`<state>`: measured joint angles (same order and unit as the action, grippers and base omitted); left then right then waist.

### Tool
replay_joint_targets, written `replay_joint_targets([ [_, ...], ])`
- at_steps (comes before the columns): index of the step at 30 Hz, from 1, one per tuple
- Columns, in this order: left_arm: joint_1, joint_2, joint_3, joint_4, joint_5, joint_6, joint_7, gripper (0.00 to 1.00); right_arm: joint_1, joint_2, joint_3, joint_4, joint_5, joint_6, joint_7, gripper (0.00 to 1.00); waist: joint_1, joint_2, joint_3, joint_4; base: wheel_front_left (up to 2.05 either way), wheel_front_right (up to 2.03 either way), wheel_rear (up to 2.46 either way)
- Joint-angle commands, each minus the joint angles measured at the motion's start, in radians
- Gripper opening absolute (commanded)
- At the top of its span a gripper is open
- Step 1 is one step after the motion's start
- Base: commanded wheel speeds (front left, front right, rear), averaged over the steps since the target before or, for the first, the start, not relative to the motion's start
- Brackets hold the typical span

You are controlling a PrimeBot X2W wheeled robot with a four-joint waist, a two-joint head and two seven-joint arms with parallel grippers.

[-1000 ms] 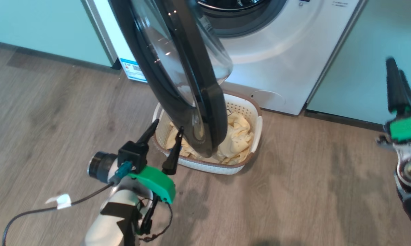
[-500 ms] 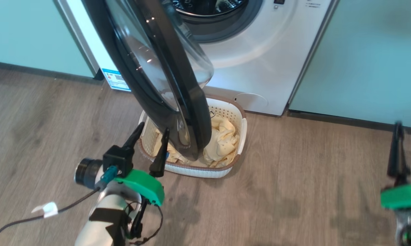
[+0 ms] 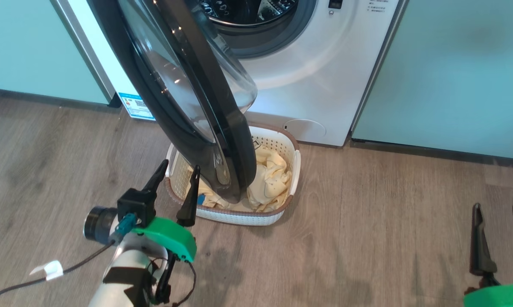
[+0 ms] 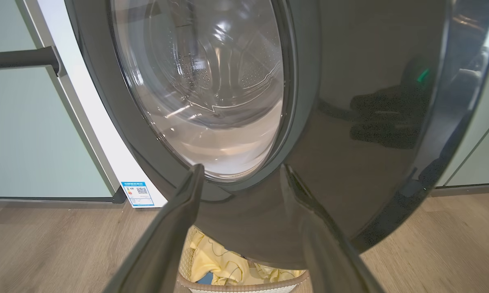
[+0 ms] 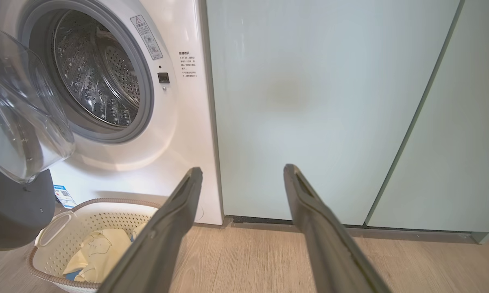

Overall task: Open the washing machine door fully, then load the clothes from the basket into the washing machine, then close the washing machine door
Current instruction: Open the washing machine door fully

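**A:** Nearest the viewer, just short of the small cream perforated plastic basket (image 3: 239, 216) on the wooden floor (image 3: 367, 238), what are the arms doing?

**B:** The left gripper (image 3: 180, 166), its two long dark fingers spread wide and holding nothing, points at the basket's near left corner. The right gripper (image 3: 496, 207), equally wide and empty, hovers well to the basket's right.

**A:** And the laundry?

**B:** The pale yellow soft clothes (image 3: 270, 181) lie heaped inside the basket. The large round black-rimmed glass door (image 3: 241, 153) hangs directly over them. Behind the basket stands the big white front-loading washing machine (image 3: 324, 81), with no clothes visible in its steel drum (image 5: 98, 77).

**A:** Which step is this?

**B:** Probably door opening, since the door stands only partly swung. Next, its free edge likely needs carrying further to the basket's left, uncovering the clothes before any pick.
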<state>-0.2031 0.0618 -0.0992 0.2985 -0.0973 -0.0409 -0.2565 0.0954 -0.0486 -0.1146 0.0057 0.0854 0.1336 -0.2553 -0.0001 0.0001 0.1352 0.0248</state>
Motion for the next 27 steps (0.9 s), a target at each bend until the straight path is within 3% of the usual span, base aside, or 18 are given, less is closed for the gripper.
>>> replay_joint_targets([
  [1,-0.012,0.021,0.037,-0.034,0.0,0.001,-0.005,1.0,-0.001,-0.004,0.013,-0.043,-0.008,-0.003,-0.006,1.0,0.0001,-0.0001,-0.003,0.0,0.0,0.0,0.0],
  [27,-0.021,0.008,0.046,-0.015,0.004,-0.017,-0.005,1.0,0.044,-0.002,-0.016,-0.073,0.033,-0.003,-0.006,1.0,0.0001,-0.0001,-0.022,-0.003,0.0,0.0,0.0],
])
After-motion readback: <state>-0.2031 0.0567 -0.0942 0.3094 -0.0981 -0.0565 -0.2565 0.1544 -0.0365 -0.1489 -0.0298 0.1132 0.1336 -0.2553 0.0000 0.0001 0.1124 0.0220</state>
